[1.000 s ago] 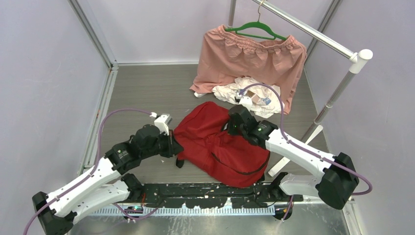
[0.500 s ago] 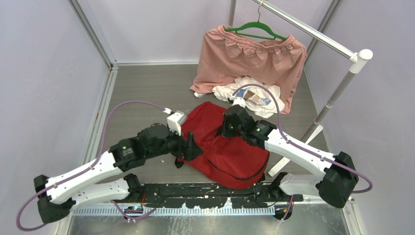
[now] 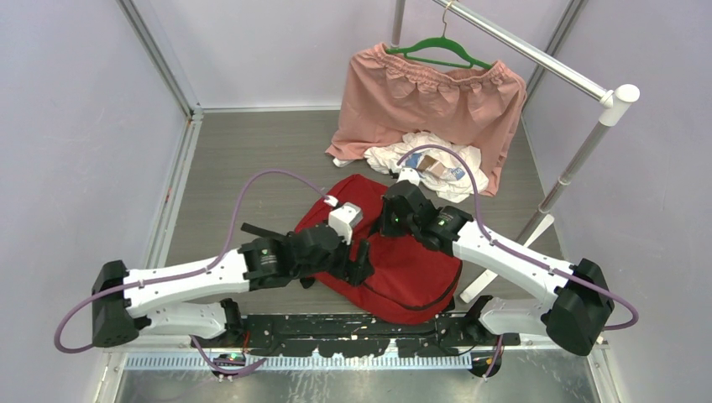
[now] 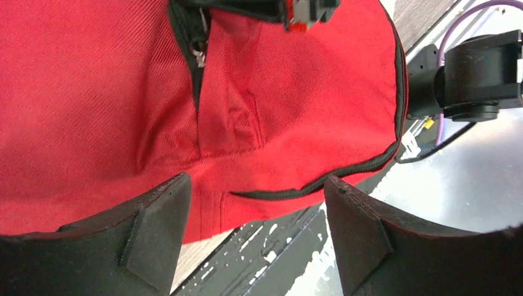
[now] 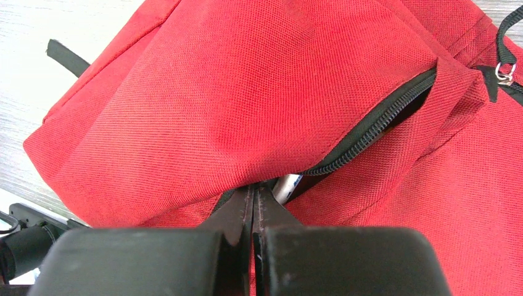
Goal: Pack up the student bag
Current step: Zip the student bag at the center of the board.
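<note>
**A:** Where is the backpack (image 3: pixel 403 269)?

**B:** It lies on the tabletop (image 3: pixel 252 159), between the 2 arms. Its near corner reaches the black bar (image 3: pixel 336 323) that the arms are bolted to. It is red, soft and slumped, with black trim.

**A:** Is it open?

**B:** Partly. In the right wrist view the zipper (image 5: pixel 370 129) gapes under a raised flap of fabric. Something pale shows inside the gap, but too little of it to tell what it is.

**A:** What are the right fingers (image 5: pixel 254 197) doing?

**B:** They are pressed together, pinching a fold of the red fabric just beside the zipper opening. The cloth rises like a tent from their tips. From above, that hand sits over the far upper part of the backpack.

**A:** And the left fingers (image 4: pixel 154 240)?

**B:** They are spread wide, with nothing between them. They hover just above the near side of the backpack, and a 2nd zipper line (image 4: pixel 321 179) runs across the gap between them. From above, they point across the middle of the red fabric.

**A:** What lies around it?

**B:** A black strap (image 5: pixel 61 52) sticks out from 1 edge onto the tabletop. Just beyond the backpack sits a crumpled white cloth (image 3: pixel 437 164) with printed patches. Behind that, a pink garment (image 3: pixel 428 92) hangs on a green hanger (image 3: pixel 437 52) from a metal rail (image 3: pixel 537 54), its hem touching the tabletop.
</note>
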You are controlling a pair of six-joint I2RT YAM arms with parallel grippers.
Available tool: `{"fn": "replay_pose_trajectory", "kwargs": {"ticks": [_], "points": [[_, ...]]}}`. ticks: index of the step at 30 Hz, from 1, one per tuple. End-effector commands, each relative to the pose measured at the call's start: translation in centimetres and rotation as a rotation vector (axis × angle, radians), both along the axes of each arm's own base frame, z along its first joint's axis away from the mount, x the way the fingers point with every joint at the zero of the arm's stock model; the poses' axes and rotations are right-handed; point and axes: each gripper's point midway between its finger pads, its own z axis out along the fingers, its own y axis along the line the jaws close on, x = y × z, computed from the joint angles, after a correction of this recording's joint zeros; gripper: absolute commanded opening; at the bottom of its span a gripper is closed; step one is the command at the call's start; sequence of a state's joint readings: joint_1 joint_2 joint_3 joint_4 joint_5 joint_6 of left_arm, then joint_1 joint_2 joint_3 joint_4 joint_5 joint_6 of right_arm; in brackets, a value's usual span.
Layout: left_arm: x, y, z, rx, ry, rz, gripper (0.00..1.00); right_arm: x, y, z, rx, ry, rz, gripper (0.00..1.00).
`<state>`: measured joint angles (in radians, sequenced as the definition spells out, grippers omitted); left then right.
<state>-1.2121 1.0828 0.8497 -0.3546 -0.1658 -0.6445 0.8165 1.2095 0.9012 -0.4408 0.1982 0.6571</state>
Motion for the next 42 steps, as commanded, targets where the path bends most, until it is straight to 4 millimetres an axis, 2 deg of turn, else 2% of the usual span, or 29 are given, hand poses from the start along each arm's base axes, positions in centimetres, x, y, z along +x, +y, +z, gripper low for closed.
{"fn": "replay_pose_trajectory", "kwargs": {"ticks": [1, 6, 9, 14, 17, 19, 23, 26, 27, 28, 31, 35, 39, 42], "points": [[2.3, -2.5, 3.3, -0.030, -0.145, 0.018, 0.79, 0.5, 1.3, 2.2, 0.065, -0.042, 0.007, 0.01], [3.5, -3.0, 3.3, 0.005, -0.199, 0.032, 0.74, 0.4, 1.4, 2.4, 0.072, -0.044, 0.010, 0.01], [4.1, -3.4, 2.9, 0.013, -0.223, 0.043, 0.66, 0.2, 1.7, 2.4, 0.080, -0.043, 0.017, 0.01], [4.7, -3.9, 1.6, 0.070, -0.185, 0.019, 0.70, -0.1, 1.8, 2.8, 0.084, -0.050, 0.023, 0.01], [5.1, -4.0, 0.9, 0.084, -0.179, 0.021, 0.66, -0.2, 1.5, 2.9, 0.086, -0.054, 0.016, 0.01], [5.4, -3.9, 0.5, 0.072, -0.169, 0.032, 0.59, -0.4, 1.4, 3.0, 0.087, -0.056, 0.017, 0.01], [5.7, -3.8, 0.5, 0.036, -0.163, 0.053, 0.37, -0.6, 1.3, 3.0, 0.088, -0.052, 0.011, 0.01], [5.9, -3.5, 1.1, 0.011, -0.175, 0.073, 0.16, -0.6, 1.4, 3.1, 0.091, -0.053, 0.012, 0.01], [5.9, -3.4, 1.5, -0.001, -0.180, 0.076, 0.05, -0.7, 1.6, 3.2, 0.092, -0.056, 0.019, 0.01], [5.8, -3.4, 1.6, -0.007, -0.178, 0.077, 0.00, -0.7, 1.8, 3.5, 0.092, -0.065, 0.026, 0.01], [5.5, -3.2, 1.9, -0.025, -0.168, 0.071, 0.00, -0.7, 2.0, 4.3, 0.083, -0.094, 0.029, 0.01], [4.5, -2.5, 2.1, -0.032, -0.152, 0.045, 0.00, -0.5, 1.4, 3.9, 0.043, -0.098, 0.013, 0.01], [3.6, -1.0, 2.0, -0.034, -0.154, 0.023, 0.00, -0.4, 1.0, 3.1, 0.020, -0.093, 0.002, 0.01], [3.4, 0.9, 1.6, 0.014, -0.151, 0.045, 0.00, -0.2, 0.6, 2.6, 0.004, -0.096, -0.021, 0.01]]}}
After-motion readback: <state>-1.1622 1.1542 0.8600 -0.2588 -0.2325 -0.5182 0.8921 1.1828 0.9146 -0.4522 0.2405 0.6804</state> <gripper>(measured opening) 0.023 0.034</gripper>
